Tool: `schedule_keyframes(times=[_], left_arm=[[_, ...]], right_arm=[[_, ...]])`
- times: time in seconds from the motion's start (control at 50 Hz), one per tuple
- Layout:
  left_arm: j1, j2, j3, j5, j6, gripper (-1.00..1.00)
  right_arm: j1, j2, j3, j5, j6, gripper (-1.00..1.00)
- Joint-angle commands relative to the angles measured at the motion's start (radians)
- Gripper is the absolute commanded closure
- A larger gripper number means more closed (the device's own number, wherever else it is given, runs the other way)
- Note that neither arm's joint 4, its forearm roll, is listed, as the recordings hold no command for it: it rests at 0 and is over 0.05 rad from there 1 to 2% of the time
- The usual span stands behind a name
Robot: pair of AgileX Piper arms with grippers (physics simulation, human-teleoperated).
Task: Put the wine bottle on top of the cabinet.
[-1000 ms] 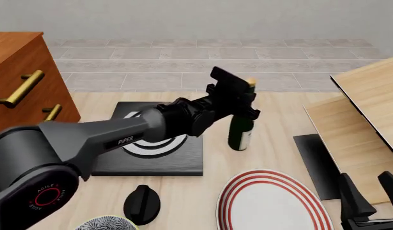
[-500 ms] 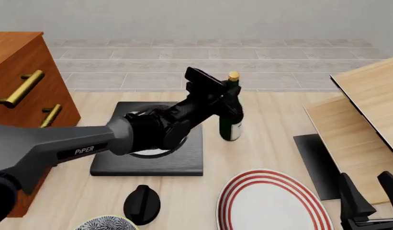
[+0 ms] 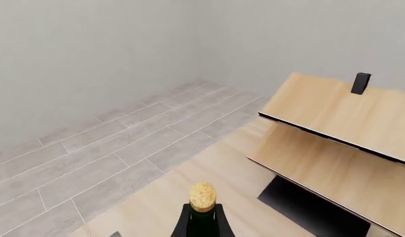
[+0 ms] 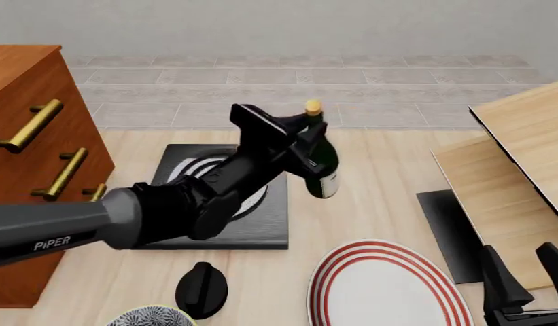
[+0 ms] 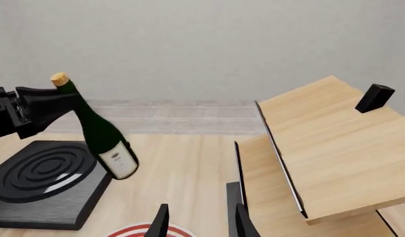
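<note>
Pale wood bench (image 4: pixel 387 197) fills the near ground, with grey floor tiles and a plain wall behind.

Nearest, at the front edge: a patterned bowl rim (image 4: pixel 151 316), a black knob (image 4: pixel 202 288), and a plate (image 4: pixel 383 285) with red rings. The right jaws (image 4: pixel 525 282) are seen at the lower right corner, parted and holding nothing.

Mid-bench, a black square slab (image 4: pixel 260 227) with white rings is noted. The left arm is stretched across it. The left jaws (image 4: pixel 302 139) are closed on the bottle (image 4: pixel 319 163), gripped at its neck. The bottle is lifted off the bench and tilted, cork (image 4: pixel 312 106) toward the left, label end hanging above the slab's right edge; the tilt is confirmed in the right wrist view (image 5: pixel 100 133).

At left, the cabinet (image 4: pixel 25 88) stands beside the slab, three brass handles (image 4: pixel 29 125) visible, well apart from the bottle.

At right, pale wood panels (image 4: pixel 523 163) are seen leaning, one over another, with a dark mat (image 4: pixel 446 231) beneath.
</note>
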Motion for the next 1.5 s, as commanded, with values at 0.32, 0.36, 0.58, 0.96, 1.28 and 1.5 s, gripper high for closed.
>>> schedule_keyframes(times=[0.32,0.36,0.58,0.96,1.28,1.5], left_arm=[[-0.056,-0.223,0.182,-0.007,-0.059,1.00],[-0.061,-0.233,0.176,0.016,-0.077,1.00],[-0.119,-0.281,0.158,0.119,-0.089,1.00],[-0.155,-0.394,0.065,0.321,-0.047,1.00],[-0.187,-0.429,-0.029,0.483,-0.014,1.00],[-0.196,-0.448,-0.139,0.651,-0.026,1.00]], right_arm=[[0.000,0.005,0.000,-0.002,0.001,-1.00],[0.000,0.004,0.000,-0.002,0.000,-1.00],[0.002,0.012,0.000,-0.007,-0.004,-1.00],[0.004,-0.001,0.000,0.000,-0.011,-1.00],[0.005,-0.006,0.000,0.002,-0.011,-1.00],[0.008,-0.006,0.000,0.002,-0.016,-1.00]])
